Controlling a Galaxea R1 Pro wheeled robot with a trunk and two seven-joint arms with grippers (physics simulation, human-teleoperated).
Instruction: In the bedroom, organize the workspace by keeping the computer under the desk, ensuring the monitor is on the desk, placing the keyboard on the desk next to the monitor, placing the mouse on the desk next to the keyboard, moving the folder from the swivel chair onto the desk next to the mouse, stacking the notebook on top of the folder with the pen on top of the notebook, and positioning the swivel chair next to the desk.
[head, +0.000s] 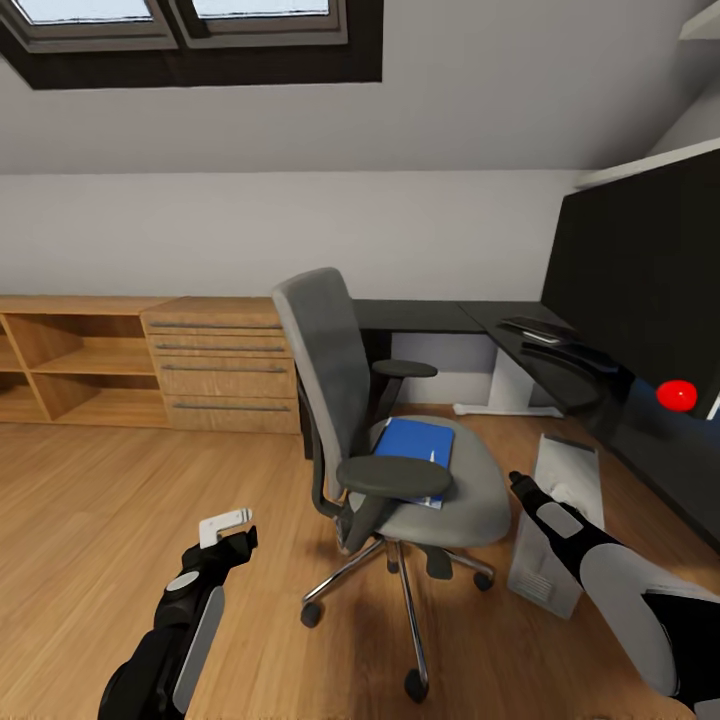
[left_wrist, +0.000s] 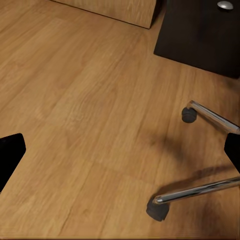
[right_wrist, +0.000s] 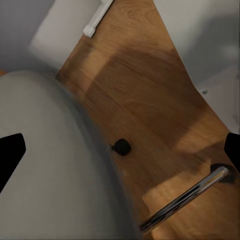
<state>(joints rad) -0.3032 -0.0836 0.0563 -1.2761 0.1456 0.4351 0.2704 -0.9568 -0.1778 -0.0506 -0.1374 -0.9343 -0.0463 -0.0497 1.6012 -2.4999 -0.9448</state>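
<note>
blue folder (head: 414, 446) lies on the swivel chair (head: 400, 470) in the head view; both claws' spread unclear.

Grey seat and tall grey back on the swivel chair (head: 400, 440), with black armrests, a chrome star base and black castors; bright blue folder (head: 415, 447) with a thin white streak lying on that grey seat. Glossy black worktop on the desk (head: 480, 318) at about two o'clock from the chair, white leg beneath, black monitor (head: 640, 270) with a red dot at its lower corner, dark keyboard (head: 540, 330). Warm honey-brown planked floor (head: 90, 520), light-wood cabinets (head: 220, 365) with grey bar handles, pale grey walls, silver-grey computer (head: 555, 520), black fingers (left_wrist: 10, 155) with grey arm panels.
</note>
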